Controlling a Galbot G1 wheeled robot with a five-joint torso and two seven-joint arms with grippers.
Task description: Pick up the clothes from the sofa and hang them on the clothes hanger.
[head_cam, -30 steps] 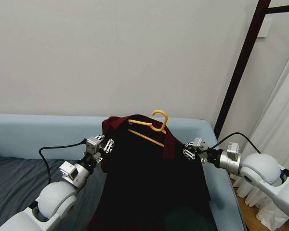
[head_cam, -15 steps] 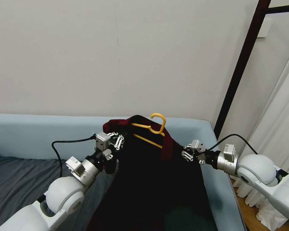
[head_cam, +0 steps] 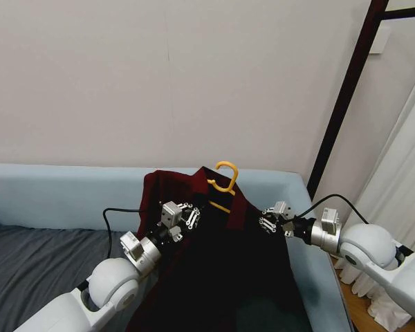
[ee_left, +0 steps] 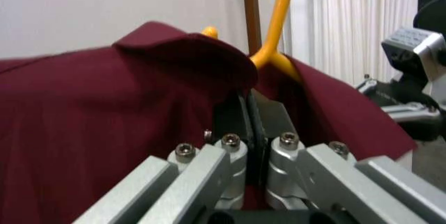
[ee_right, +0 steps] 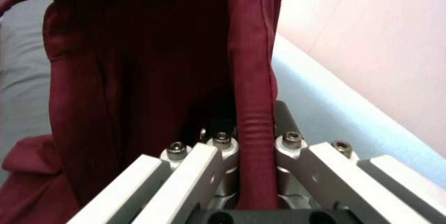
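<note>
The left end effector point(head_cam: 188, 215) pinches the dark red cloth shirt point(head_cam: 225, 277) near its yellow plastic hanger point(head_cam: 233, 178). The right end effector point(head_cam: 268, 223) grips the shirt's right edge.

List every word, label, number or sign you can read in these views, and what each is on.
None can be read in any view.
Maroon shirt: no tag or print shows.
Yellow hanger: plain.
Left tool and right tool, both shut on the shirt: bare metal and screws, unmarked.
Pale plate on the dark post: looks blank, too small to be sure.
</note>
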